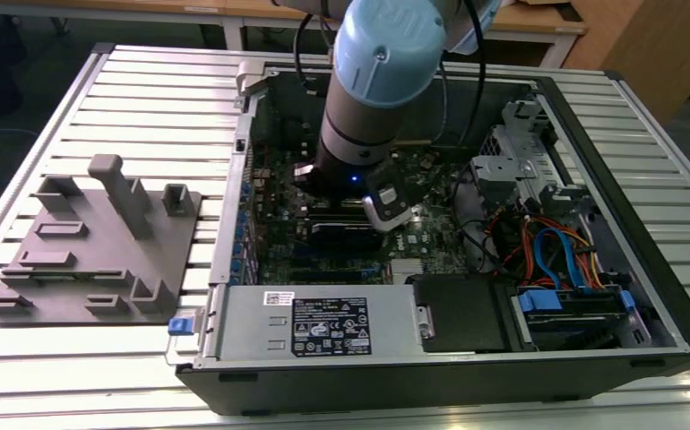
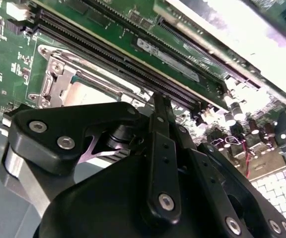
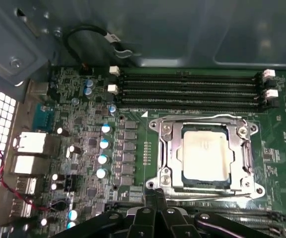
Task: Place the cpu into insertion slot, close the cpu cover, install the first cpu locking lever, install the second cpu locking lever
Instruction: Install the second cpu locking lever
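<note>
Silver-grey cpu [image 3: 205, 156] flat in insertion slot [image 3: 166, 154], cpu cover [image 3: 205, 122] closed.

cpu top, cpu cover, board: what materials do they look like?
cpu: top looks like dull silver-grey metal, matte, with a soft even sheen. cpu cover: thin bright metal frame, likely plated steel, with shiny edges and screw heads. Board: green glossy laminate, probably fibreglass, carrying small soldered parts.
</note>
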### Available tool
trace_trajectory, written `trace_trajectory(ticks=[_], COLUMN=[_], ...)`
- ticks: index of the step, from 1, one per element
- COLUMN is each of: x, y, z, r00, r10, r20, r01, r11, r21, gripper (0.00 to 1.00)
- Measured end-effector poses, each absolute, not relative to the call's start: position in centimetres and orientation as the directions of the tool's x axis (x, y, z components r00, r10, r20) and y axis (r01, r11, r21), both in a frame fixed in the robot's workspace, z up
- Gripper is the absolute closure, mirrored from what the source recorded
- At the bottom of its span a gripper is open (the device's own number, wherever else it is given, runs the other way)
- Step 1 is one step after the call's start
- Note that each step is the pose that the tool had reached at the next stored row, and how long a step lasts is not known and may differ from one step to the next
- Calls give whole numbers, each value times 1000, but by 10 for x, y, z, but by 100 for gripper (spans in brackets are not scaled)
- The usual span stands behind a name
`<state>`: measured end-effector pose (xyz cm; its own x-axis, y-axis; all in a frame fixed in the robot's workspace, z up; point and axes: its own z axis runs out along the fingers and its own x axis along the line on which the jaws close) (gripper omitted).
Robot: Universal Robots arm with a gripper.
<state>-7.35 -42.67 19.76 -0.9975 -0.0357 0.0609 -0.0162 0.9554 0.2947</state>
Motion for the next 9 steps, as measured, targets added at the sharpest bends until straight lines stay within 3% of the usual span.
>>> trace_trajectory(ticks=[9], x=[-73], y=[-428], z=[193], r00=[-998], r10=[-36], r20=[60], r01=[-16], r11=[950], r21=[311], gripper=[90])
